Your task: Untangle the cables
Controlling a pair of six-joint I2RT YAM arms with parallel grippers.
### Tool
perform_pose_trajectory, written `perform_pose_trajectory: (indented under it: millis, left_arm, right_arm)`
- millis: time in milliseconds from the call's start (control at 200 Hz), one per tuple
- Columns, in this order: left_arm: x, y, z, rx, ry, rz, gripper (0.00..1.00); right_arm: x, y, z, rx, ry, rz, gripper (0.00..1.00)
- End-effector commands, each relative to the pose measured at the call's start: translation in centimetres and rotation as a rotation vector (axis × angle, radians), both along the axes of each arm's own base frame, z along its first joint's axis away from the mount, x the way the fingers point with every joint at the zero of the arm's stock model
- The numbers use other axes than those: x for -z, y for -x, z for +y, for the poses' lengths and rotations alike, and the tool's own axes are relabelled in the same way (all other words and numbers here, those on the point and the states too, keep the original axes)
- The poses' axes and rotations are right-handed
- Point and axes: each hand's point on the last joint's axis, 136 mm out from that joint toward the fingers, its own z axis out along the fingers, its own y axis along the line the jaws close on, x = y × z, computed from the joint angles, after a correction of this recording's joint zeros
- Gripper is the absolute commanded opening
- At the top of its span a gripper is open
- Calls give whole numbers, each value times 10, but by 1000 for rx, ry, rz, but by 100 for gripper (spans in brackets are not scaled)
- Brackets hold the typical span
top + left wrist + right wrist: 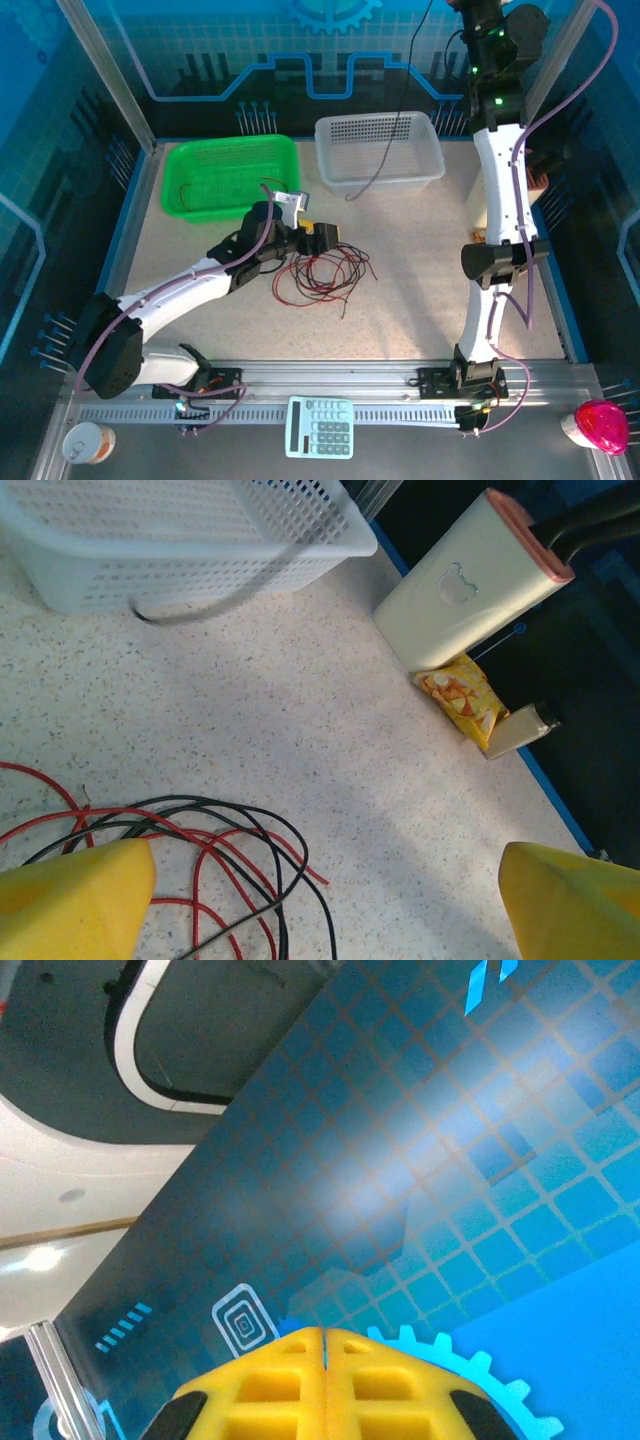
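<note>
Jaws spread wide, the left gripper (330, 905) hovered over the cables (215, 832), likely best closing on one outer strand; the right gripper (325, 1385) was pinched shut.

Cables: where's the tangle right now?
Top view: the cables lie in a red-and-black tangle mid-table, right beside the open left tool, on the near side of the green basket and white basket.
</note>
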Motion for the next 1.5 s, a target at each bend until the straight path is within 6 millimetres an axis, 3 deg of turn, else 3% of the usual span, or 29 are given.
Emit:
perform_pose_trajectory:
  millis: [0,150,290,335,515,565,645,705,810,1185,1331,1496]
  left_arm:
    - [-17,2,2,-11,13,-6,91]
    - [-23,1,2,-13,7,-10,92]
    - [-24,0,3,-17,3,-11,92]
    - [-24,0,3,-22,5,-10,92]
    - [-21,0,4,-36,27,4,93]
    - [-21,0,4,-39,32,5,93]
    - [-22,0,5,-44,32,-1,93]
    - [-24,-2,5,-44,20,-13,94]
    - [-28,-9,3,-40,-5,-40,95]
    - [-66,-55,-33,-4,-5,-151,95]
    - [-82,-75,-32,-56,-32,-211,96]
    - [-97,-94,-15,-178,-88,-275,95]
  right_arm:
    - [-34,25,-29,42,-103,-148,0]
    - [-35,23,-64,118,-241,-200,0]
    - [-5,-12,-78,158,-274,-133,0]
    - [9,-28,-74,149,-258,-95,0]
    - [103,-104,-32,52,-118,168,0]
    - [126,-117,-15,7,-68,230,0]
    - [148,-121,10,-57,-4,280,0]
    - [151,-113,28,-97,41,291,0]
    - [139,-83,57,-139,125,276,0]
    - [72,54,126,-338,271,161,0]
    - [60,101,139,-394,306,130,0]
    - [50,139,145,-444,317,81,0]
